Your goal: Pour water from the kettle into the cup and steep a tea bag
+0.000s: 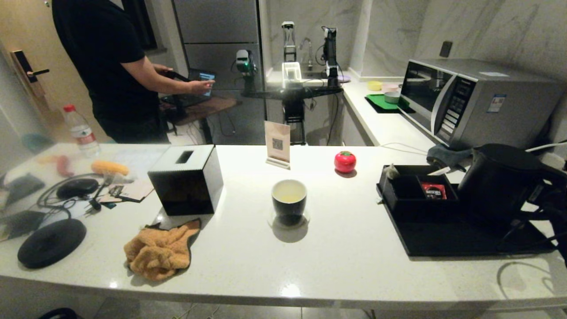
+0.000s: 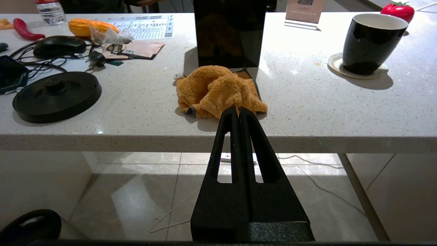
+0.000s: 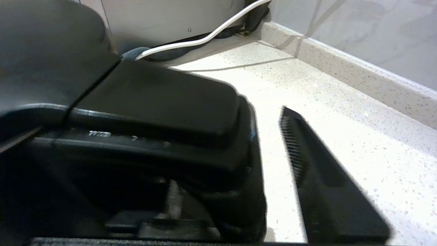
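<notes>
- Right gripper (image 3: 266, 143) at the loop handle of the kettle (image 1: 496, 181), jaws apart: one ribbed finger (image 3: 300, 164) clear of the handle with bare counter showing in the gap, the other finger hidden behind the handle
- Kettle upright straight ahead of that gripper, standing on the black tray (image 1: 443, 243)
- Past the kettle from the gripper, on the same tray, the low compartment box (image 1: 405, 188); tea bag (image 1: 391, 172) at its far corner, red packet (image 1: 433, 190) in the compartment nearest the kettle
- Well apart from the gripper, farther to its left, the cup (image 1: 289, 201) upright on a small coaster, with pale yellowish water (image 1: 289, 198) inside
- Left gripper (image 2: 239, 111) parked in front of the counter edge, fingers pressed together, nothing between them
- Just beyond it on the counter, an orange cloth (image 2: 218, 90); behind the cloth, a black tissue box (image 2: 228, 32)
</notes>
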{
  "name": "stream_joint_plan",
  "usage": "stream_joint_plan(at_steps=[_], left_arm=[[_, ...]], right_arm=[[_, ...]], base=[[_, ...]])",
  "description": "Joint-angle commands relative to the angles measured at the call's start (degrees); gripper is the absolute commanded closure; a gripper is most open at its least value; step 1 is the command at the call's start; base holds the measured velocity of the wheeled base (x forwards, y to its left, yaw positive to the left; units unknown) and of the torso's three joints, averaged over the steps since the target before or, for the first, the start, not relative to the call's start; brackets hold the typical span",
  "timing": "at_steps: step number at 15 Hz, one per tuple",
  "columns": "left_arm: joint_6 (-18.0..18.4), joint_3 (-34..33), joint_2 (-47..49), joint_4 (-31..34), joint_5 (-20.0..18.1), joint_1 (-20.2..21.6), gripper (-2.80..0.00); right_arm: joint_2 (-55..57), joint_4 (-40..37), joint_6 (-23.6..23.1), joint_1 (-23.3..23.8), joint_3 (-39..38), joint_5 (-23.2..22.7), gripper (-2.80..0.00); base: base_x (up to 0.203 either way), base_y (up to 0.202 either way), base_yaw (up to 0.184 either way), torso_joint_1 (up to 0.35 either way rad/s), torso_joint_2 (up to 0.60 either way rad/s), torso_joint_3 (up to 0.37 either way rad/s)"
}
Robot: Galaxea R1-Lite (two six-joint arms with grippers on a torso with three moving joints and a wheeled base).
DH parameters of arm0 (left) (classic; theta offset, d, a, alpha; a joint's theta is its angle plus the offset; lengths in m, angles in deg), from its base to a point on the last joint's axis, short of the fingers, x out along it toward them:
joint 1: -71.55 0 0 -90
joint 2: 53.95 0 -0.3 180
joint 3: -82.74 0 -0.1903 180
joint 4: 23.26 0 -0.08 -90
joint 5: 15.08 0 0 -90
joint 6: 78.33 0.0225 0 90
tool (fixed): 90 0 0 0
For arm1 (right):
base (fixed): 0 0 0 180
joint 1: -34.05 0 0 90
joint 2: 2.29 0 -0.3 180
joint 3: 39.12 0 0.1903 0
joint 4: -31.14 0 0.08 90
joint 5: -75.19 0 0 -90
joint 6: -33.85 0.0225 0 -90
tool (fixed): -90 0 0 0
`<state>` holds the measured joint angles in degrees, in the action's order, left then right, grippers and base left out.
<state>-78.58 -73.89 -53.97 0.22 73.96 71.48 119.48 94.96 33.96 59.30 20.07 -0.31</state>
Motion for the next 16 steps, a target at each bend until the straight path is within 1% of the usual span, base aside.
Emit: stream_joint_plan(at_steps=[1, 4, 7, 10, 16], left_arm=[[0.0, 0.0, 0.0, 0.0, 0.0, 0.0, 0.00], [0.0, 0.0, 0.0, 0.0, 0.0, 0.0, 0.00], [0.0, 0.0, 0.0, 0.0, 0.0, 0.0, 0.00], [0.0, 0.0, 0.0, 0.0, 0.0, 0.0, 0.00], [0.0, 0.0, 0.0, 0.0, 0.0, 0.0, 0.00]], right_arm=[[-0.5, 0.7, 0.1, 0.0, -0.5, 0.0, -2.80], [-1.8, 0.6, 0.2, 0.0, -1.8, 0.0, -2.80], [-4.1, 0.6, 0.3, 0.0, -4.9, -0.5, -2.80], [-7.8, 0.4, 0.4, 0.0, -9.7, -1.8, -2.80], [-15.8, -2.1, 0.5, 0.0, -21.9, -1.9, -2.80]], base=[[0.000, 0.000, 0.000, 0.000, 0.00, 0.000], [0.000, 0.000, 0.000, 0.000, 0.00, 0.000], [0.000, 0.000, 0.000, 0.000, 0.00, 0.000], [0.000, 0.000, 0.000, 0.000, 0.00, 0.000], [0.000, 0.000, 0.000, 0.000, 0.00, 0.000]])
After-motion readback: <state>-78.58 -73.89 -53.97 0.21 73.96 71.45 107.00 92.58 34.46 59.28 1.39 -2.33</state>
